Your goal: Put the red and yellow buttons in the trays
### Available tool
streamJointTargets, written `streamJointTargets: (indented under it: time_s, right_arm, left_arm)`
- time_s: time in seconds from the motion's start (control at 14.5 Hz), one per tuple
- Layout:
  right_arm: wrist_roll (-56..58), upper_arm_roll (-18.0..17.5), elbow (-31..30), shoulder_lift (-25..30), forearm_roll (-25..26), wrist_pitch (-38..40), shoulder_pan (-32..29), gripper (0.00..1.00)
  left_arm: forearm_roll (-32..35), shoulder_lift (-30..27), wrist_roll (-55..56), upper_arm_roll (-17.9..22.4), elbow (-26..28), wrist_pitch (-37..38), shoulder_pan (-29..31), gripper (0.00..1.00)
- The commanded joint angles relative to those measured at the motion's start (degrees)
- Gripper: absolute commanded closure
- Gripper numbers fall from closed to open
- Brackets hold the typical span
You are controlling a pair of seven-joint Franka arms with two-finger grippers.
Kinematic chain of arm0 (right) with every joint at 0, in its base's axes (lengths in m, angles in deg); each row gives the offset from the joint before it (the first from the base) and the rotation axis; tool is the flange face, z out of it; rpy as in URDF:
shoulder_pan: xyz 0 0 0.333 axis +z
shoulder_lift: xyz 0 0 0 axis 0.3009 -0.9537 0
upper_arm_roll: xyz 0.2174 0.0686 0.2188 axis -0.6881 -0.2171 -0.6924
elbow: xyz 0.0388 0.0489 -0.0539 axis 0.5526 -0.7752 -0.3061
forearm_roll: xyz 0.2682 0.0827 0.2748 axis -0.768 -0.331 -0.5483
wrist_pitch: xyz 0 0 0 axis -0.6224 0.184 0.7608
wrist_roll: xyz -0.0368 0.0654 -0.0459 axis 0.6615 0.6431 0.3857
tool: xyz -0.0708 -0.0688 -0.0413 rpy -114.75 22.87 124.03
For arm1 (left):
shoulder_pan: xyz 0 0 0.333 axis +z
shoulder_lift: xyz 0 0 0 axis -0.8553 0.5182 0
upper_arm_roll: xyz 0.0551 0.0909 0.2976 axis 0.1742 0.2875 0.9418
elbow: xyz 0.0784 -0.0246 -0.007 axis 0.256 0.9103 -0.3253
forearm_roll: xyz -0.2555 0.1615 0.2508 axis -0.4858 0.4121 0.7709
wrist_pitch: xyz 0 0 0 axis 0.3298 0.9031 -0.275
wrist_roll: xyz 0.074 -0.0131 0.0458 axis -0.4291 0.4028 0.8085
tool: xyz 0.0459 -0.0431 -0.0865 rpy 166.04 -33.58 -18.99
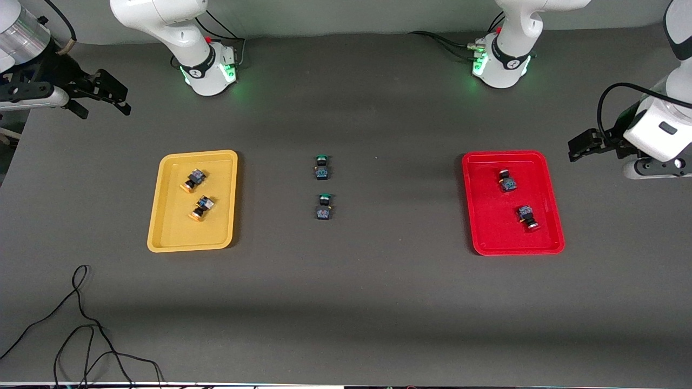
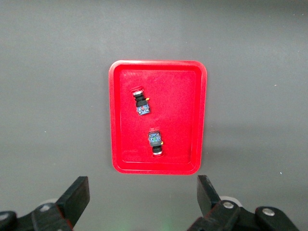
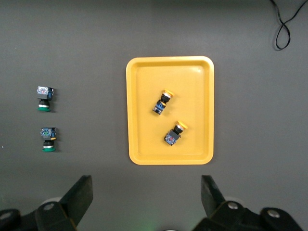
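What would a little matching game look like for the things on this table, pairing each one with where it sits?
Things:
1. yellow-capped buttons
2. red-capped buttons
3. green-capped buttons
4. left pincer

Places:
A. in the red tray
B. on the bare table between the trays
C. in the yellow tray
D. open in the air, holding nothing

Pairs: 1-C, 2-A, 3-B, 4-D

You're seeing two yellow-capped buttons (image 1: pixel 197 193) lying tipped over in the yellow tray (image 1: pixel 162 227), two red-capped buttons (image 1: pixel 518 200) lying in the red tray (image 1: pixel 554 237).
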Motion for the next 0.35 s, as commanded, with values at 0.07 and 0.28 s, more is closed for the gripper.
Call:
streamJointTargets:
  time_s: [0.07, 0.28]
  right_arm:
    - [1.5, 0.0, 4.5, -3.0, 0.5, 3.2, -0.3, 0.00]
    - [1.2, 0.0, 4.6, -4.0, 0.5, 3.2, -0.2, 0.00]
  left_arm:
    - [0.9, 2.7, 0.7, 1.1, -4.5, 3.5, -1.3, 0.00]
    - [0.9, 4.5, 0.9, 1.1, -6.3, 5.8, -1.2, 0.00]
